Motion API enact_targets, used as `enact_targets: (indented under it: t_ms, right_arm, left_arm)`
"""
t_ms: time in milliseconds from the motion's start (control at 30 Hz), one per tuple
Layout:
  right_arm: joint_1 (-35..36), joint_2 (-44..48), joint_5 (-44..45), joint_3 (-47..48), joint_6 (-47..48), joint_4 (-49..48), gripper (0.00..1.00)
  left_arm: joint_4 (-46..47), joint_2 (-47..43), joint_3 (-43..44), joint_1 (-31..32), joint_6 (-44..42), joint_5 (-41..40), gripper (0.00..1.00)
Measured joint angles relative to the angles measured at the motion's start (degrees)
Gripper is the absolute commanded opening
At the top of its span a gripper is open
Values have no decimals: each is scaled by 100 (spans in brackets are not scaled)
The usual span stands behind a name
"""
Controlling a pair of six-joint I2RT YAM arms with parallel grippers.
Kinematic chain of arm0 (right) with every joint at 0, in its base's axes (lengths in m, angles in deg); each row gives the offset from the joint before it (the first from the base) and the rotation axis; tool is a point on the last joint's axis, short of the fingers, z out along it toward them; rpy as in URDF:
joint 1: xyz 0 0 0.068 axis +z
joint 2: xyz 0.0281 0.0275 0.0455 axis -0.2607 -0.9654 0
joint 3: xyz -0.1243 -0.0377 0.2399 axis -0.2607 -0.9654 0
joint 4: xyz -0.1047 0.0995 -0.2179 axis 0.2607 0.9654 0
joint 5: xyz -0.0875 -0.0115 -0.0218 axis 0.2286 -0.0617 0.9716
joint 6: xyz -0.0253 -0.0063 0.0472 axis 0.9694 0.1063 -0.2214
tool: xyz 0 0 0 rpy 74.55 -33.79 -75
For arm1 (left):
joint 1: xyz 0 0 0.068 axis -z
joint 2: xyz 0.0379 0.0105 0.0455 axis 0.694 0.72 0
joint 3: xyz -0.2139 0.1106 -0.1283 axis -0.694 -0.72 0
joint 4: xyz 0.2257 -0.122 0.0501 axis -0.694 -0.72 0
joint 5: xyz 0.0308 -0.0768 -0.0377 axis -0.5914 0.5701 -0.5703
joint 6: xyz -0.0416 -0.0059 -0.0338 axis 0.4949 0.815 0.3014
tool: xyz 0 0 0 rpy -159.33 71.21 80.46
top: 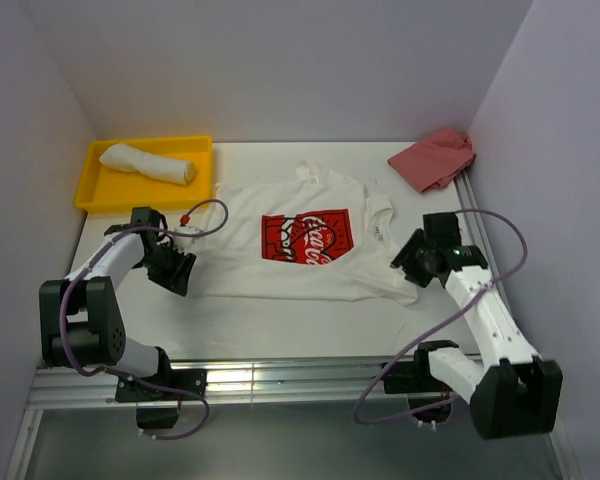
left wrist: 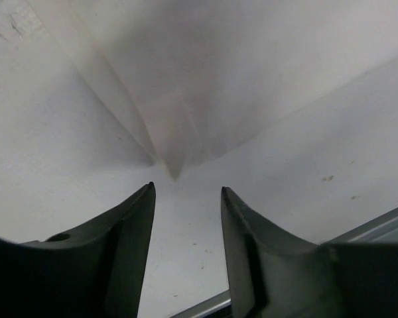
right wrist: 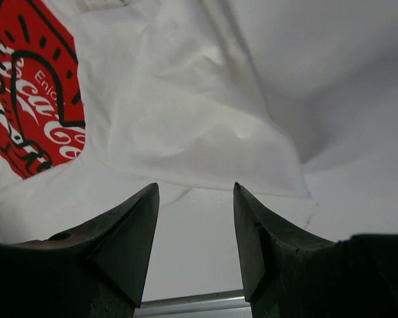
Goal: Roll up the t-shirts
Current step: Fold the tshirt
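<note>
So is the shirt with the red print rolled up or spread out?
Spread out: the shirt lies flat on the table, both sleeves out, red print partly showing.

1. We count two white t-shirts: the printed t-shirt (top: 245,250) and the rolled t-shirt (top: 148,163).
2. We count one yellow tray (top: 130,200).
3. We count one pink cloth (top: 435,158).
4. We count two grippers: left gripper (top: 178,272), right gripper (top: 408,266).

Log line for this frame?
shirt: flat, print up | left gripper: open, empty, at shirt corner | right gripper: open, empty, at shirt edge | rolled shirt: in tray
</note>
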Motion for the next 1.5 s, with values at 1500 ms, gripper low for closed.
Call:
enact_targets:
  t_ms: [1500]
  right_arm:
    - [-756, -2293, 846, 332, 131, -1224, 54]
  left_arm:
    - [149, 1547, 1775, -85, 389, 365, 57]
